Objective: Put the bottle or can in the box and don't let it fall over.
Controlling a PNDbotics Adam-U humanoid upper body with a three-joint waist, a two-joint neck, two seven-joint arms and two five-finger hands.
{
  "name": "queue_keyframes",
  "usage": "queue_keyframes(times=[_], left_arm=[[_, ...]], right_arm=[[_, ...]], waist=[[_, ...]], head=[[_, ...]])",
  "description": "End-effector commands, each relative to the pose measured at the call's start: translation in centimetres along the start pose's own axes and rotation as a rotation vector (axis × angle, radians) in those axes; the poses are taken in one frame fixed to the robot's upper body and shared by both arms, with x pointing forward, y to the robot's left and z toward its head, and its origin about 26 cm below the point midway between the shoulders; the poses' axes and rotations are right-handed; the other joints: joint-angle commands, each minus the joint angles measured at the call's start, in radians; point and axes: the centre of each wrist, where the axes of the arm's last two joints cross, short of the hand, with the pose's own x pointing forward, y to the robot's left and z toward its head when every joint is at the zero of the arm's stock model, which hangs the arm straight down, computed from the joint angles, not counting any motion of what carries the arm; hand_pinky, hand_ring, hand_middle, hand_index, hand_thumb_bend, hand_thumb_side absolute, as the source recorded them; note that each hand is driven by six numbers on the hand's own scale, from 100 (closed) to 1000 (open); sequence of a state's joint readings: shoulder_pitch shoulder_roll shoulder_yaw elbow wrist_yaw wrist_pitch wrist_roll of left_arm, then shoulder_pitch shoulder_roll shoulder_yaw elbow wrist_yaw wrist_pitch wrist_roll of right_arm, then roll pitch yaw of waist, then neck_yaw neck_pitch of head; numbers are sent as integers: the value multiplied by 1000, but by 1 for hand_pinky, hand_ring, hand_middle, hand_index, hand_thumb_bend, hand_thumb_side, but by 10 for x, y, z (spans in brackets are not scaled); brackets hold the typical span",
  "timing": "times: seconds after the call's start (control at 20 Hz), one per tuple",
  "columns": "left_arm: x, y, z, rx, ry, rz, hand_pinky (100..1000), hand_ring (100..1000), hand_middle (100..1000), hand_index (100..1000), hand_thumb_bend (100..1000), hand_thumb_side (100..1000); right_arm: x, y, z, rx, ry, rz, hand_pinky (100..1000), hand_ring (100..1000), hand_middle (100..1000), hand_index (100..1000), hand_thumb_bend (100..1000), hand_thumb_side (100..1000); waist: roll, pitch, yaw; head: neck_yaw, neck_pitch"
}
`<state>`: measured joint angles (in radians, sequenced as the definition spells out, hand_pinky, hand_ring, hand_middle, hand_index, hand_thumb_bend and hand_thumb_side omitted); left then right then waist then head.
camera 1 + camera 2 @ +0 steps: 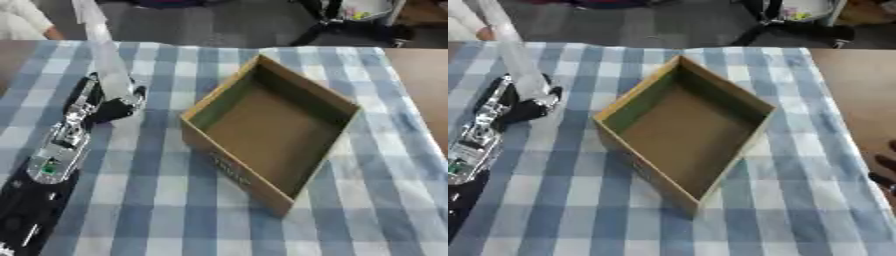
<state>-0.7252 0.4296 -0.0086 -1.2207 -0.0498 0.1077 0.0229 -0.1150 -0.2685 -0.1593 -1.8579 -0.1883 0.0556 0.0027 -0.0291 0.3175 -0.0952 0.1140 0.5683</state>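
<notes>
A tall clear bottle (103, 55) stands tilted slightly at the left of the table, rising toward the far edge. My left hand (115, 104) is shut around its lower end, and the arm comes in from the lower left corner. To their right lies an open cardboard box (234, 172), set cornerwise, with nothing inside. The bottle is outside the box, a short gap left of its near-left wall. Only a dark sliver of my right hand (883, 169) shows, at the right edge of the right eye view.
A blue and white checked cloth (157, 200) covers the table. Bare brown tabletop (427, 75) shows to the right of it. Dark furniture legs (350, 27) stand on the floor beyond the far edge.
</notes>
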Motion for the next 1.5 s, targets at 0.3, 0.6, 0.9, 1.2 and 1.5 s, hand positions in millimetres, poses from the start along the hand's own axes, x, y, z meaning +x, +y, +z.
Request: queue_keyframes(times=[0.3,0.6,0.9,1.2,1.5], left_arm=[[24,12,-6,9,-85,-53,1000,600,699,187,184,100],[47,10,-8,3,-140,-52,1000,594,692,184,202,100],[75,5,-10,-21,-209,-42,1000,592,688,181,221,100],[105,-8,-12,-69,-282,0,1000,589,687,181,230,100],[142,-39,-13,-158,-359,67,1000,590,690,183,226,100]], right_arm=[[5,-5,-2,7,-16,20,827,912,1000,872,100,775],[5,-5,-2,7,-15,19,827,912,1000,872,100,773],[6,-7,-2,7,-16,19,827,912,1000,872,100,770],[6,-7,-3,8,-14,19,827,912,1000,872,100,767],[7,-9,-3,5,-16,20,827,912,1000,872,100,758]], waist=[[2,-26,-1],[5,-33,-1],[9,-41,-2],[14,-48,-3],[18,-60,-6]], head=[[0,-6],[-2,-1],[-2,3],[-3,9],[-10,15]])
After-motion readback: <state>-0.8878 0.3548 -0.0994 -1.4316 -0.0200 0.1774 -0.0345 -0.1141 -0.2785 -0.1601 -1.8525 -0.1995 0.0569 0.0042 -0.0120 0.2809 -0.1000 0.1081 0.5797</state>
